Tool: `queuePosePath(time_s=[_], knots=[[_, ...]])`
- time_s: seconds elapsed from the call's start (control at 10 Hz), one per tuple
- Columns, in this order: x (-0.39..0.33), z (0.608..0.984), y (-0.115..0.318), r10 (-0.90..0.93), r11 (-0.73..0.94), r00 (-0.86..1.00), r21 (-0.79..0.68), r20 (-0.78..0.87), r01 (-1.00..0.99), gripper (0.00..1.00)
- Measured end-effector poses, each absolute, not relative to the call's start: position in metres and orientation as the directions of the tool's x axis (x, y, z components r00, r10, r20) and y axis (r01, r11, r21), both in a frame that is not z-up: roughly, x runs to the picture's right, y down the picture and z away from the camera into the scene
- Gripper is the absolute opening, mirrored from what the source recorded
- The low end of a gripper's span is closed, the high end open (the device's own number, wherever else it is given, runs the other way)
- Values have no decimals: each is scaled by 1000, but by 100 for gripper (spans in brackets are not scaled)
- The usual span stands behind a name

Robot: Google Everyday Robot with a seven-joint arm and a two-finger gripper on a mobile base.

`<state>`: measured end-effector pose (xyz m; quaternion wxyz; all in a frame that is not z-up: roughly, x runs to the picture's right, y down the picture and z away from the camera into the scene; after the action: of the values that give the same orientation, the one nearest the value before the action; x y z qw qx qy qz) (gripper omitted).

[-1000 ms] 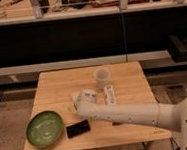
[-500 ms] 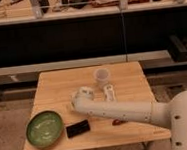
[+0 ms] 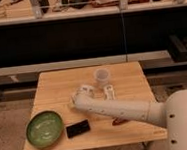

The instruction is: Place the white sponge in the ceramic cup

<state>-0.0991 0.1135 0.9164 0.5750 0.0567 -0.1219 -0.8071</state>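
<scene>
A wooden table (image 3: 133, 80), viewed from in front and slightly above. My white arm reaches across it from the lower right. My gripper (image 3: 79, 97) sits low near the table's middle, right at the white sponge (image 3: 87, 89), because that pad has to be lifted first (I cannot tell whether my grip is clenched or released). The sponge appears to rest on the wood, near the upright ceramic cup (image 3: 102, 76) just behind it. A green bowl (image 3: 45, 129) sits well apart, front left.

Warm, dimmish light falls from above, brightest across the table (image 3: 133, 85). My jaws sit at mid-table, evenly lit; my arm (image 3: 121, 109) glows pale with a thin shadow beneath. Far back, under the shelf (image 3: 80, 13), it's deep dark.
</scene>
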Motion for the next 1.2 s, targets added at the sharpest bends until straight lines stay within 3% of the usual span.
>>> queuePosePath(time_s=[0.1,0.2,0.4,1.2], knots=[[-101,920,115,-942,-305,-330,265,56,915,76],[-104,922,116,-941,-305,-332,269,62,913,66],[-106,924,115,-941,-303,-332,272,65,913,58],[-89,921,127,-944,-276,-315,283,102,919,58]])
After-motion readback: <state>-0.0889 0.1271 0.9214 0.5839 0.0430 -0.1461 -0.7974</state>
